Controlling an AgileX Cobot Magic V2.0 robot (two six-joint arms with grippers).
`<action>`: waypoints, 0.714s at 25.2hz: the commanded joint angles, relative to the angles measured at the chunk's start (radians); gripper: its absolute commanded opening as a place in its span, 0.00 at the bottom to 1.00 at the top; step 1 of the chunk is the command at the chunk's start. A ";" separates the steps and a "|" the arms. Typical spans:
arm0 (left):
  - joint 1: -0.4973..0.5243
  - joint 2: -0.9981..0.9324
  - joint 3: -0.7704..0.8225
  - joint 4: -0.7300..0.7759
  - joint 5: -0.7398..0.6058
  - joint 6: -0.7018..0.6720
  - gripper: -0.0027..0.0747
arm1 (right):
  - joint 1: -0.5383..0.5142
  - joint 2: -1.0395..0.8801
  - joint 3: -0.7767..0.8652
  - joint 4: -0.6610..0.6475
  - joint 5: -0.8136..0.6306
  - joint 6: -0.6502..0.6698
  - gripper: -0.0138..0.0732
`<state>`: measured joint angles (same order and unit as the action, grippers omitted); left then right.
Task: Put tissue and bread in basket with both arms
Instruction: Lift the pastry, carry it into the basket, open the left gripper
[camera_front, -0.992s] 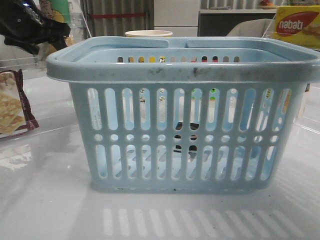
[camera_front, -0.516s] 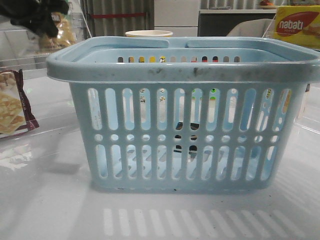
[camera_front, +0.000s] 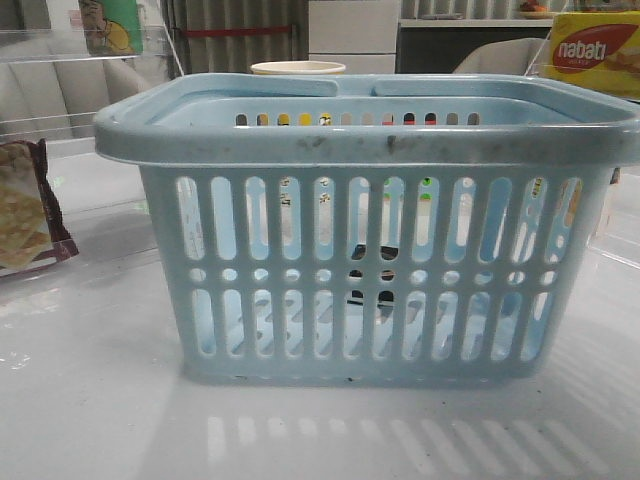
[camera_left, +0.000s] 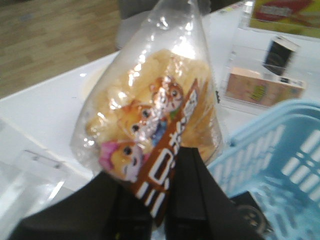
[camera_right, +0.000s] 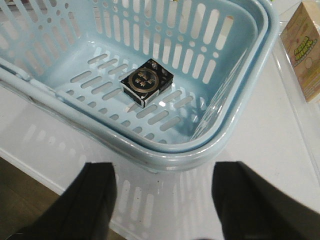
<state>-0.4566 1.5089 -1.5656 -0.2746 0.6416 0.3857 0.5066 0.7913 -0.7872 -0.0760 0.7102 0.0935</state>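
Blue basket (camera_front: 370, 270): standing on the white table (camera_front: 100, 400).
Tissue (camera_right: 147, 82): we see it lying on the basket floor.
Bread (camera_left: 155, 130): clamped by our left gripper (camera_left: 162, 220), beside the basket rim.
Right gripper (camera_right: 162, 200): spread wide, holding nothing, outside the basket.

One basket (camera_front: 370, 270), one tissue (camera_right: 146, 82), one bread (camera_left: 155, 125) — perhaps.

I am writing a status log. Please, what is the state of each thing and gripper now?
Bread: lifted, clamped in left gripper, not in the basket.
Tissue: lying flat on the basket floor.
Basket: upright on the table, holding only the tissue.
Right gripper: open, empty, beside the basket.
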 joint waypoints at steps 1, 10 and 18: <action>-0.094 -0.031 0.041 -0.026 -0.088 0.010 0.15 | -0.003 -0.010 -0.026 -0.013 -0.065 -0.004 0.75; -0.148 0.058 0.086 -0.028 -0.129 -0.020 0.74 | -0.003 -0.010 -0.026 -0.013 -0.065 -0.004 0.75; -0.148 -0.182 0.158 -0.051 -0.021 -0.020 0.76 | -0.003 -0.010 -0.026 -0.013 -0.063 -0.004 0.75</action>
<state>-0.6016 1.4427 -1.4123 -0.2988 0.6688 0.3782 0.5066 0.7913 -0.7872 -0.0760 0.7102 0.0935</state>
